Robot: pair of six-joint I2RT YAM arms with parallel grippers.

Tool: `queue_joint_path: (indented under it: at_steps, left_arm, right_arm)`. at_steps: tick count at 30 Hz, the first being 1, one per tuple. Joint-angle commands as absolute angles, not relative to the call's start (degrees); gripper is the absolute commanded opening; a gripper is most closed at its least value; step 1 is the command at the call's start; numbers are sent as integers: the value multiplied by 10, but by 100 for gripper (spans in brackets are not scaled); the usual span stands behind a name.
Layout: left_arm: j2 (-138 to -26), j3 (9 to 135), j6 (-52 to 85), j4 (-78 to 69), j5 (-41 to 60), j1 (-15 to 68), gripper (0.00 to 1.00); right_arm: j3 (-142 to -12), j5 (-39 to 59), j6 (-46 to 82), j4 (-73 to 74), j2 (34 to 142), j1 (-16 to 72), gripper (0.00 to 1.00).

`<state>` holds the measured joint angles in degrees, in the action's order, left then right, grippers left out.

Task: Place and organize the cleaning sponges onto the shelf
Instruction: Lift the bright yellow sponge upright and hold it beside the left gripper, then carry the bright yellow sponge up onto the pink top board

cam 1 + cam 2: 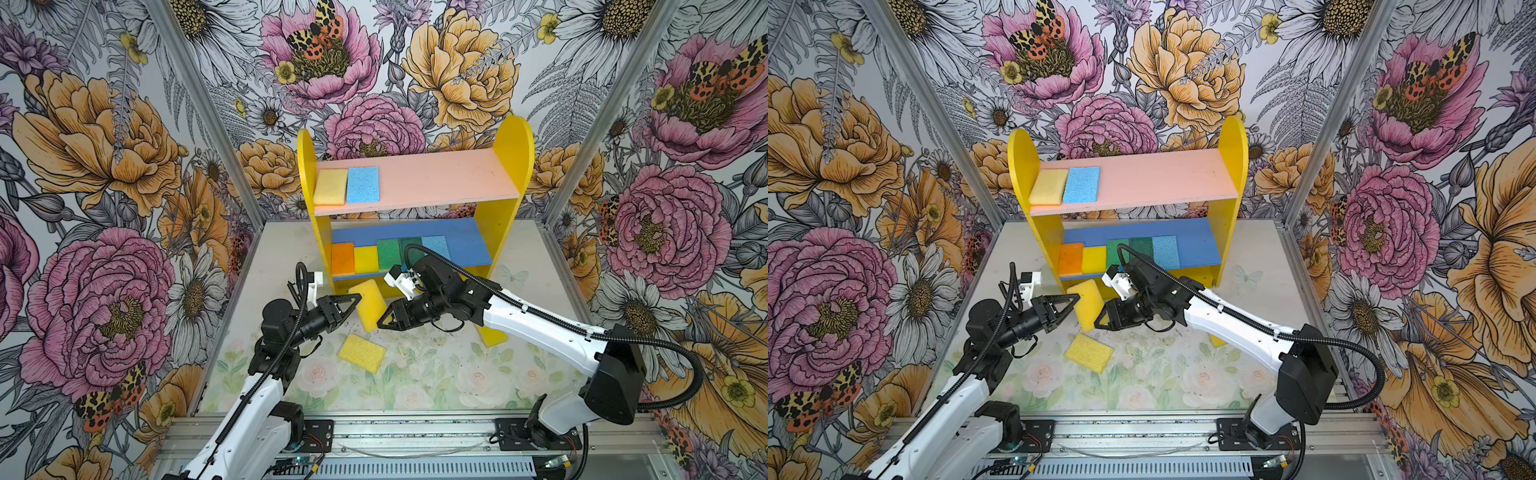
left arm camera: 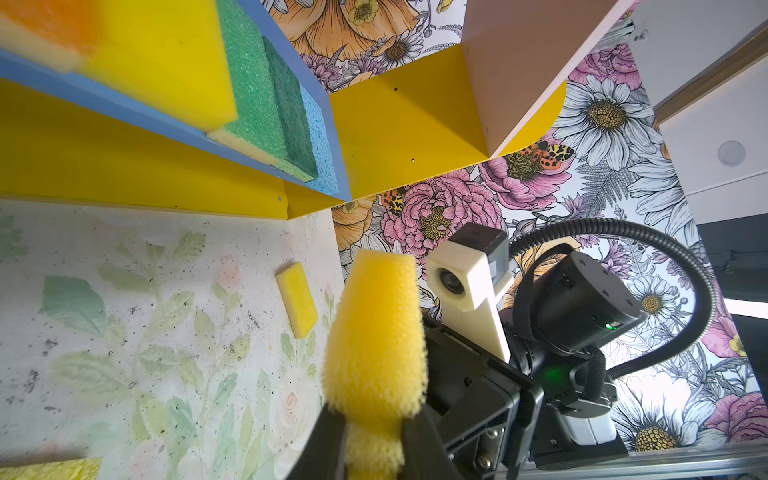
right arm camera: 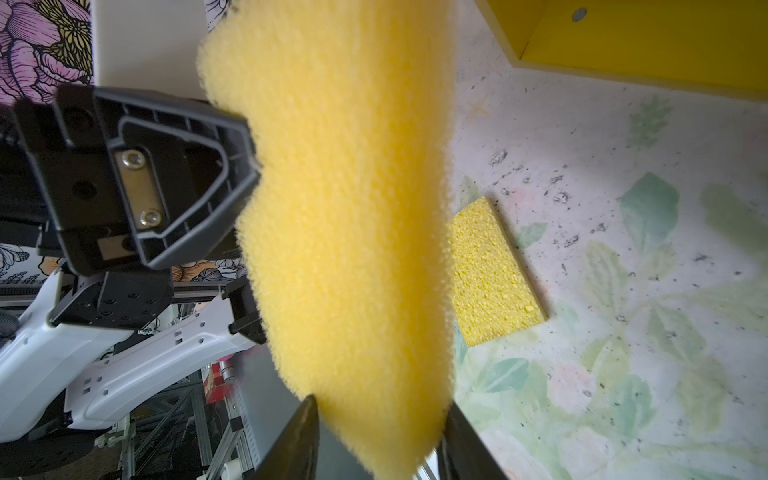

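Observation:
A yellow sponge (image 1: 368, 305) (image 1: 1088, 303) stands on edge above the table in front of the shelf (image 1: 511, 166). My left gripper (image 1: 356, 298) (image 2: 374, 428) is shut on its upper end and pinches the foam thin. The right gripper (image 1: 380, 323) (image 3: 378, 415) is closing on its lower end. The pink board (image 1: 436, 174) carries a pale yellow sponge (image 1: 330, 187) and a blue one (image 1: 363, 184). On the blue board (image 1: 469, 245) lie orange (image 1: 343, 258), yellow (image 1: 365, 258), two green (image 1: 388, 253) and a light blue sponge (image 1: 435, 246).
One yellow sponge (image 1: 361, 353) (image 3: 494, 270) lies flat on the floral table below the grippers. Another yellow sponge (image 1: 492, 334) (image 2: 296, 299) lies right of them, partly hidden by the right arm. Floral walls close in on three sides.

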<state>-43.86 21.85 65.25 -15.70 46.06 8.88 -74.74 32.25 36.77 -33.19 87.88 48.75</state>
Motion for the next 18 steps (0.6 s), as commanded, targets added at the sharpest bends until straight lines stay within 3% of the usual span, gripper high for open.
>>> queue_joint_path:
  at_steps: [1,7,15,16,18]
  left_arm:
    - [-431,210,654,-171,483,81,20]
    - [-430,210,653,-170,488,76,20]
    - [-435,212,655,-172,491,74,20]
    - [-436,213,655,-171,491,74,21]
    - [-437,216,655,-168,492,73,37]
  right_arm:
    - [-759,304,367,-320,869,490,49]
    - [-757,288,373,-320,860,490,41]
    - [-760,263,379,-318,845,490,3]
    - [-760,261,378,-319,842,490,1]
    - [-758,253,379,-318,836,490,0]
